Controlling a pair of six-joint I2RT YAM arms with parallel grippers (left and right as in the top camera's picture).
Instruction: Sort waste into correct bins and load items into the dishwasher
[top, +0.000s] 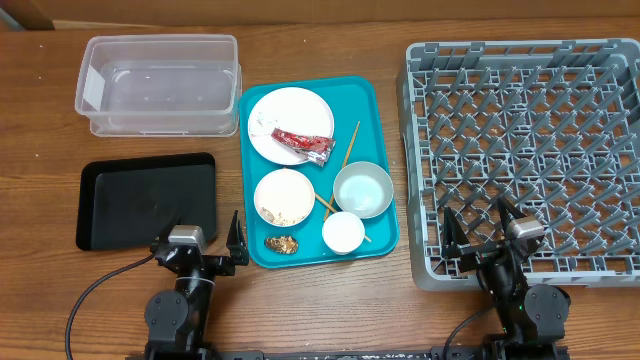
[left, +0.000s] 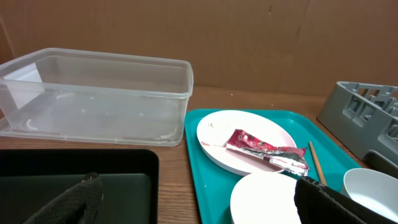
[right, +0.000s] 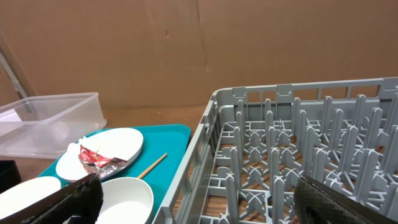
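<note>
A teal tray (top: 380, 240) holds a white plate (top: 285, 110) with a red wrapper (top: 302, 144), a white bowl with rice (top: 284, 197), a pale blue bowl (top: 362, 189), a small white cup (top: 343, 232), chopsticks (top: 350, 147) and a brown lump (top: 281, 243). No tissue ball shows. The clear tub (top: 160, 85) and black tray (top: 148, 200) lie left of it and the grey dish rack (top: 530, 150) right. My left gripper (top: 197, 245) is open and empty between the black tray and the teal tray (left: 199, 208). My right gripper (top: 478, 228) is open and empty over the rack's near left corner (right: 205, 202).
Bare wooden table runs along the front edge. A cardboard wall stands behind the table. The left wrist view shows the plate (left: 236, 124), wrapper (left: 264, 149) and tub (left: 93, 93). The right wrist view shows the rack's pegs (right: 298, 143).
</note>
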